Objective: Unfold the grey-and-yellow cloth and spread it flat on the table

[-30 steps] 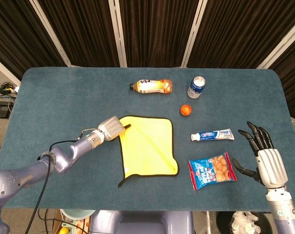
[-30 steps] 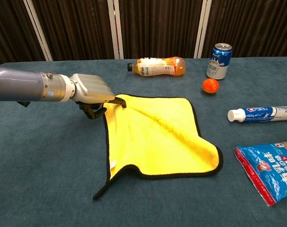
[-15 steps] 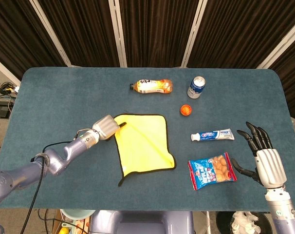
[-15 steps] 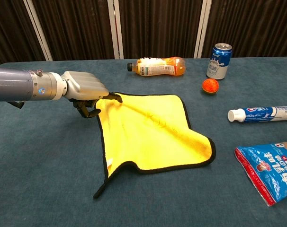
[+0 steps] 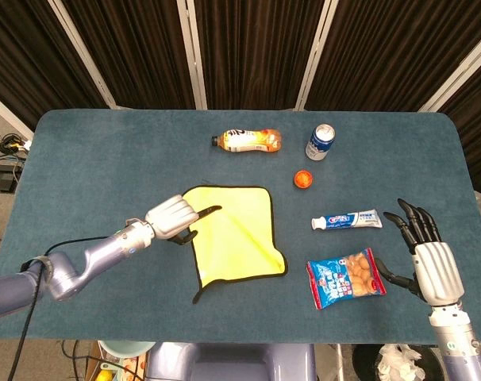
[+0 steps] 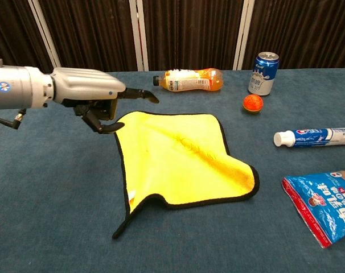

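Dark curtains hung behind one blue-covered bench (image 5: 90,151). At its left, the left hand (image 5: 173,217) hovered at the cloth's upper-left corner, fingers (image 6: 139,94) loosely spread and holding nothing. One yellow cloth (image 5: 232,234) lay mid-bench, still partly folded along its right edge. Beyond it lay one bottle (image 5: 247,141), one can (image 5: 321,142) and one orange ball (image 5: 303,178); nearer, one toothpaste tube (image 5: 346,220) and one snack bag (image 5: 345,278). Far right, the right hand (image 5: 427,258) was spread wide, empty

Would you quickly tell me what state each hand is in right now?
Left hand: open, lifted clear of the yellow cloth, holding nothing.
Right hand: open, fingers spread, holding nothing.
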